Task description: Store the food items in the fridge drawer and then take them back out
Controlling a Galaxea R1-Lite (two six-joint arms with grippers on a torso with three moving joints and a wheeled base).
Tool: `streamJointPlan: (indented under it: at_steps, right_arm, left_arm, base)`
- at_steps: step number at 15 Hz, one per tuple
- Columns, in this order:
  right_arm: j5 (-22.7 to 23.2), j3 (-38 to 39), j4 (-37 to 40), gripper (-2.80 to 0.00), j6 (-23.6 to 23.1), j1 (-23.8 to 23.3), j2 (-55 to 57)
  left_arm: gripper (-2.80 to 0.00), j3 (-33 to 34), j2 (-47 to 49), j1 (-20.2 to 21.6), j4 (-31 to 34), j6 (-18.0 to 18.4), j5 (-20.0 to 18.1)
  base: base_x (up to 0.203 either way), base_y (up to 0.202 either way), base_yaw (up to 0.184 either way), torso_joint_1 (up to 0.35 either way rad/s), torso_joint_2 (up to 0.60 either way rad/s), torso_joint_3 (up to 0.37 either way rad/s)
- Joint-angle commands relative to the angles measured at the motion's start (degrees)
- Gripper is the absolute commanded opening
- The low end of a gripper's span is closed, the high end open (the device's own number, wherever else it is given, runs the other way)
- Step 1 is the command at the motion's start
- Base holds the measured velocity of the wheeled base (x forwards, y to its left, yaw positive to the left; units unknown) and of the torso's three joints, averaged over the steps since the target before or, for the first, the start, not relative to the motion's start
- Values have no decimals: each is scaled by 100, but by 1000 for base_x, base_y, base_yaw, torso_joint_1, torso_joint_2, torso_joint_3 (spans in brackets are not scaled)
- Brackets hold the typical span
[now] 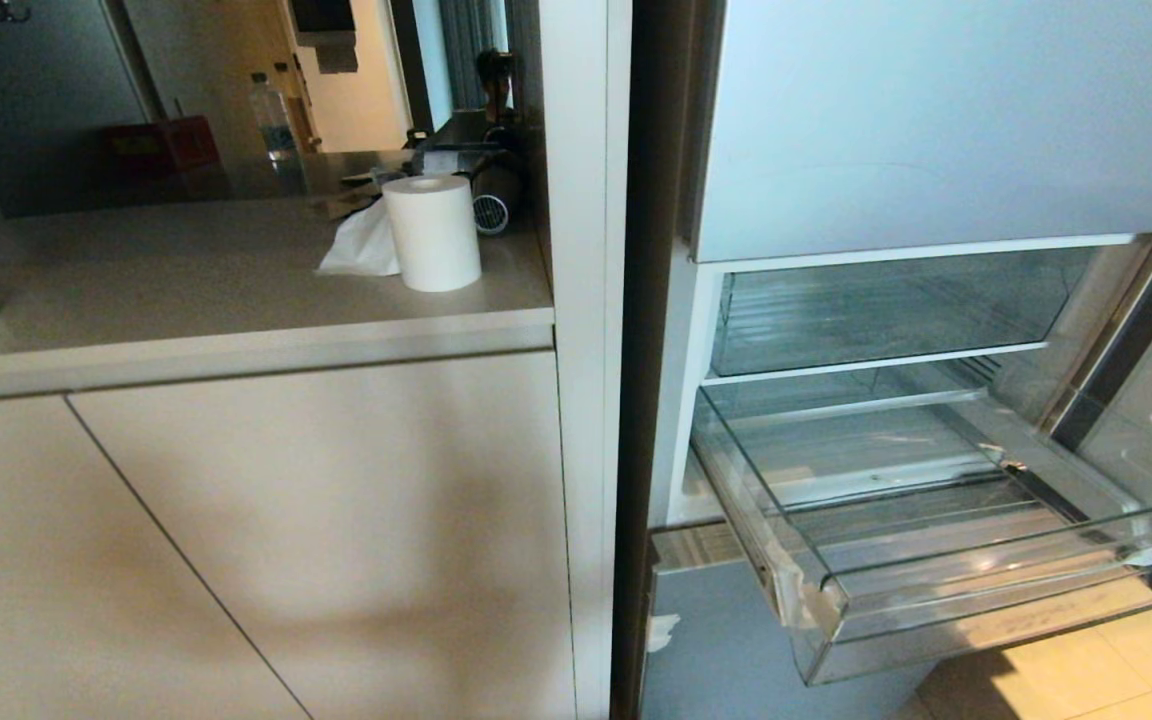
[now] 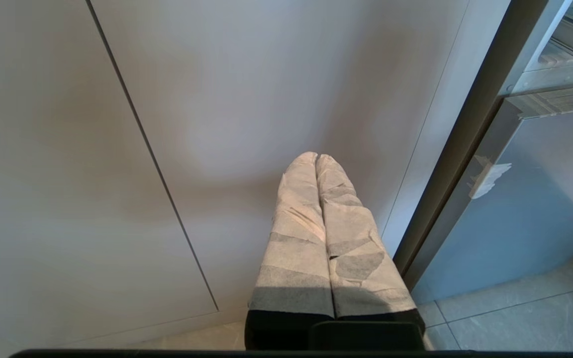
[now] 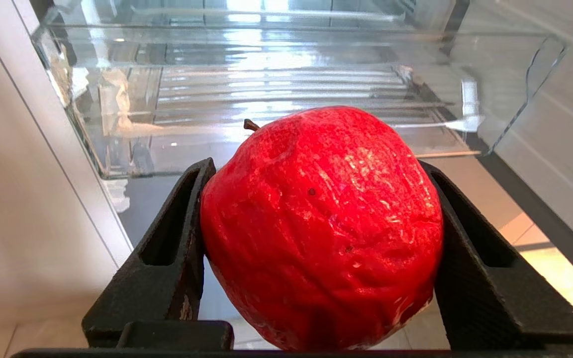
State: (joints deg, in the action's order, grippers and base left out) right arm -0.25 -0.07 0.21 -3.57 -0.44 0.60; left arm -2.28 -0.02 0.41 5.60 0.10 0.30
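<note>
One red food item (image 3: 321, 228) is sitting clamped in the right gripper (image 3: 316, 248), before one pulled-out fridge drawer (image 1: 936, 560). Left gripper (image 2: 316, 161) is resting closed, empty.

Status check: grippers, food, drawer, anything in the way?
Right gripper shut on red fruit, short of the drawer. Left gripper shut, empty, by the cabinet. Drawer pulled out, empty. Nothing in the way.

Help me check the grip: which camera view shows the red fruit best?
The right wrist view: the red fruit fills it, clamped between the right gripper fingers in front of the pulled-out fridge drawer. The head view and left wrist view show none of it.
</note>
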Motion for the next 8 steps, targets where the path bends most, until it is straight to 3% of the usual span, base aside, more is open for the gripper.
streamJointPlan:
  at_steps: [1,6,8]
  right_arm:
    - [-1,7,32,-280,-13,0,-52]
    - [7,7,32,-280,-39,0,-52]
    - [25,7,32,-280,-48,0,-52]
  left_arm:
    - [-280,-1,2,2,3,-1,5]
    - [-280,-1,2,2,3,-1,-1]
    - [-280,-1,2,2,3,-1,2]
  base:
    - [0,0,0,0,0,0]
    - [0,0,0,0,0,0]
    - [5,8,-149,2,1,0]
